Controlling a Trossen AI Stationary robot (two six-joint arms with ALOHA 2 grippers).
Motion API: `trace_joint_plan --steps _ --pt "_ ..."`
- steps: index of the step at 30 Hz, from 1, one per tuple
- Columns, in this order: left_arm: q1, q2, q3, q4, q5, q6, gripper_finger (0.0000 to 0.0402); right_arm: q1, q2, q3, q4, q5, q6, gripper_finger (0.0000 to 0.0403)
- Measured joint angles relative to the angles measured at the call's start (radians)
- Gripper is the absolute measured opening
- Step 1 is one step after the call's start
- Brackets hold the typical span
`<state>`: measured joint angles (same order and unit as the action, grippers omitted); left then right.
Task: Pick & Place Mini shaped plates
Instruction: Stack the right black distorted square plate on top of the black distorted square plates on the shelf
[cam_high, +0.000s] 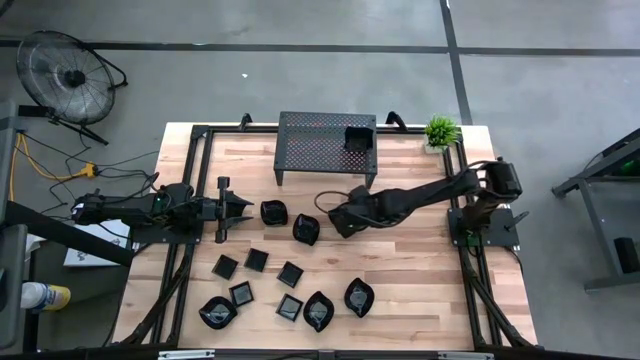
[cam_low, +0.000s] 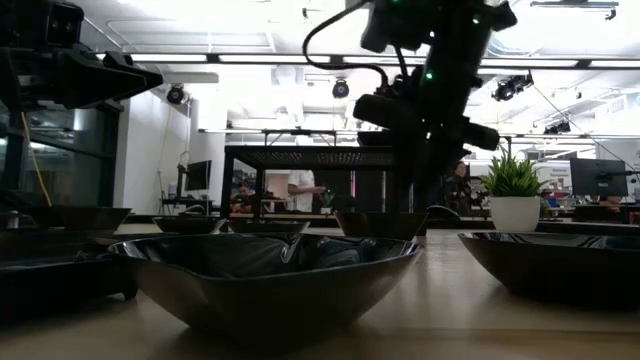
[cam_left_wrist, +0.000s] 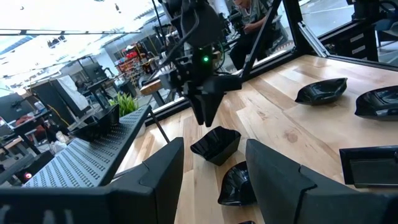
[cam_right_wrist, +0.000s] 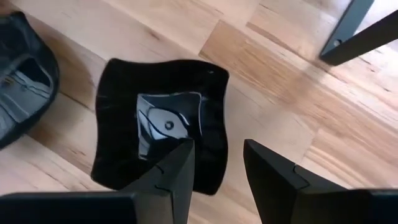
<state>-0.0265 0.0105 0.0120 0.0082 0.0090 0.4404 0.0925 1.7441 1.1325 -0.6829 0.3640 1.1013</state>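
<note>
We take the black perforated rack (cam_high: 327, 146) at the far edge of the wooden bench (cam_high: 420, 270) as our landmark. One mini plate (cam_high: 358, 138) sits on top of the rack, at its right end. The other mini shaped plates lie on the bench in front of the rack: a wavy-edged dish (cam_high: 273, 212) just in front of the rack's left legs, a second wavy-edged dish (cam_high: 306, 229) beside it and a little nearer the front, and farther forward a loose cluster of flat squares (cam_high: 257, 260) and rounder leaf-like dishes (cam_high: 359, 297) reaching toward the front edge.

The right gripper (cam_high: 331, 215) is stretched out in front of the rack, just right of the second wavy dish. In the right wrist view we see that dish (cam_right_wrist: 161, 121) lying flat on the wood, with the gripper (cam_right_wrist: 217, 168) directly over its near rim. Its jaws stand spread, one finger (cam_right_wrist: 177, 171) over the dish and the other (cam_right_wrist: 270, 174) over bare wood beside it; nothing is pinched between them, and we cannot tell whether the finger touches the dish.

The left gripper (cam_high: 240, 207) waits to the left of the rack's front, pointing toward the first wavy dish. From its wrist view its jaws are spread apart and empty.

A small potted plant (cam_high: 440, 131) stands just right of the rack.
</note>
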Motion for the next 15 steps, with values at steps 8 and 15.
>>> trace_joint_plan --steps 8,15 --pt "0.0 0.0 0.0 0.0 0.0 0.0 0.017 -0.017 -0.006 -0.042 0.091 -0.017 -0.03 0.0133" --pt "0.0 0.0 0.0 0.0 0.0 0.0 0.017 -0.048 -0.006 -0.042 0.112 -0.049 -0.047 0.0133"
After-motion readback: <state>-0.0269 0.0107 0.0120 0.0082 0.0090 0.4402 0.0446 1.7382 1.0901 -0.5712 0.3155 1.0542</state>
